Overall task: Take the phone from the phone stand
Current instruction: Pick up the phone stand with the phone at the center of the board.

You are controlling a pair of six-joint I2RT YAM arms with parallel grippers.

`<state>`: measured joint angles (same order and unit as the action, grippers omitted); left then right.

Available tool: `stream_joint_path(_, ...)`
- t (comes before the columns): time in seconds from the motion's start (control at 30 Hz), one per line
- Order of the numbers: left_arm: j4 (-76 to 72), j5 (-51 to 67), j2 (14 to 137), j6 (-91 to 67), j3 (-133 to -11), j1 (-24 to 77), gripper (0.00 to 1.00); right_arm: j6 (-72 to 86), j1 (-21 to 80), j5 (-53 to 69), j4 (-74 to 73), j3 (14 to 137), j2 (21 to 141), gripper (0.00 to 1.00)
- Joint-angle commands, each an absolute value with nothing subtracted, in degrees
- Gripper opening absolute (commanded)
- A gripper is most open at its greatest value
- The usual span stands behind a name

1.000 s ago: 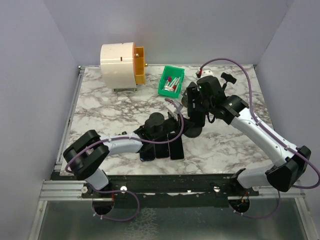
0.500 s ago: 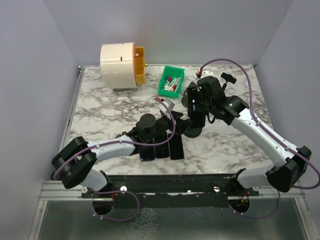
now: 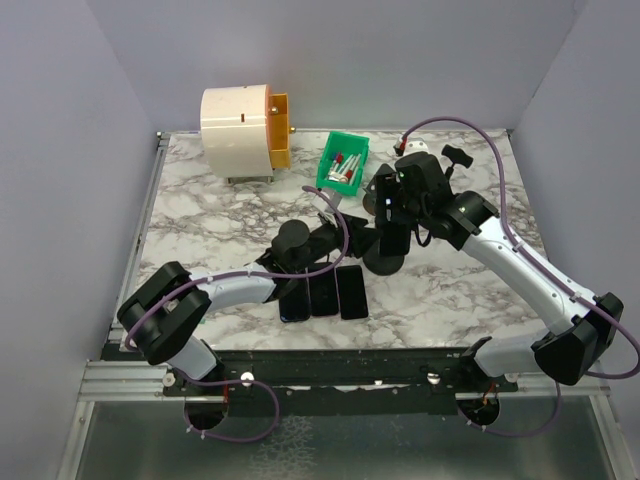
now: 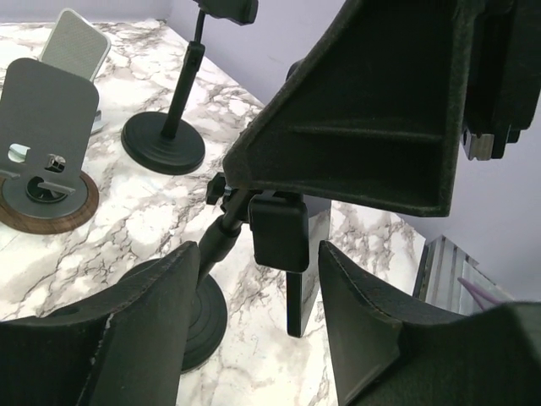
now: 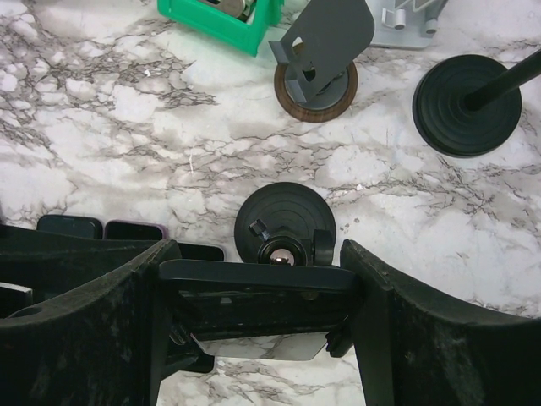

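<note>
The right gripper (image 5: pixel 256 279) clamps the phone (image 5: pixel 254 309) by its two long sides atop the phone stand (image 4: pixel 182 313), near the middle of the table (image 3: pixel 200 215). The left gripper (image 4: pixel 254 279) stands wide, its fingers either side of the stand's stem.

phone (image 4: pixel 305 271) on the phone stand (image 5: pixel 283 222) seen edge-on only, its top behind the blurred right gripper (image 5: pixel 258 277), stem of the stand hidden under it, loose phones (image 5: pixel 101 228) beside the stand mostly covered by one finger, contents of the green bin (image 3: pixel 343 163) behind the stand too small to tell, head of the second stand (image 4: pixel 165 144) beyond cut off at the top edge
</note>
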<state>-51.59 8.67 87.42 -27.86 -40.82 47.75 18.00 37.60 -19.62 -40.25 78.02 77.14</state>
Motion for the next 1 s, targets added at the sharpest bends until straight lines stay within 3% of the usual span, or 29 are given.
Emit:
stream_joint_path(0.0, -52.5, 6.0, 87.2, -27.8, -42.5, 48.1, 0.61, 19.4, 37.8, -19.1, -40.2, 77.9, 75.9, 0.0)
stream_joint_path(0.17, -51.8, 6.1, 87.5, -26.9, -43.6, 48.9, 0.64, 19.6, 37.8, -18.5, -40.1, 78.1, 76.2, 0.0)
stream_joint_path(0.4, -53.0, 7.7, 88.7, -28.2, -44.8, 49.0, 0.45, 19.7, 37.8, -18.3, -39.9, 77.9, 76.2, 0.0)
stream_joint_path(0.6, -56.3, 10.0, 90.0, -30.7, -44.2, 48.3, 0.38, 20.0, 37.8, -17.9, -39.8, 77.7, 76.2, 0.0)
stream_joint_path(0.83, -59.3, 12.4, 91.0, -33.5, -42.9, 47.0, 0.42, 20.2, 37.8, -18.1, -39.9, 77.7, 76.4, 0.0)
stream_joint_path(0.9, -59.3, 12.5, 90.9, -33.6, -42.7, 46.9, 0.34, 20.3, 37.8, -18.2, -39.8, 77.7, 76.5, 0.0)
stream_joint_path(0.97, -59.3, 12.4, 90.8, -33.8, -42.4, 46.6, 0.19, 20.3, 37.8, -18.4, -39.9, 77.6, 76.5, 0.0)
